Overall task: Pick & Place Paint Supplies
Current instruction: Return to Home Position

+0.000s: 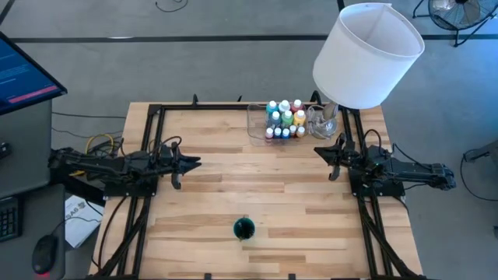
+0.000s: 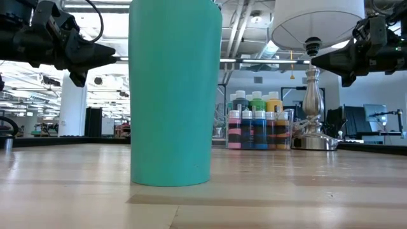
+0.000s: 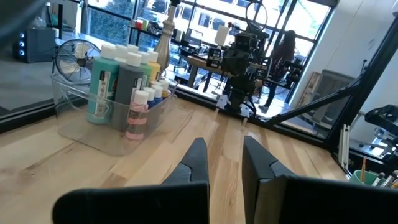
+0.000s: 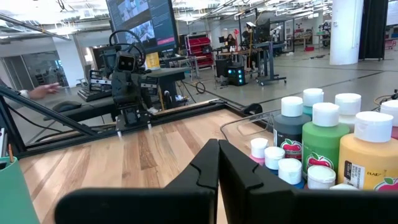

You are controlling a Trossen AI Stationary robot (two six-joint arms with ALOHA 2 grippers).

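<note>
High view: bottles [image 1: 285, 118] stand packed in the clear tray [image 1: 251, 126] at the far edge, beside the lamp [image 1: 366, 54]. The cup [image 1: 244, 229] stands alone near the front edge.
Low view adds height: both arms hang above the table [image 2: 305, 191], touching nothing.
Left wrist view: left gripper [image 3: 224, 142] jaws apart by a narrow gap, nothing between. Bottles lie well apart from it, off its line.
Right wrist view: right gripper [image 4: 217, 144] jaws together, empty. Bottles near, just beside its line.
Thin stems at the cup rim, probably brushes [image 3: 364, 167], are too small to confirm.
Wood between the 2 grippers lies open.
</note>
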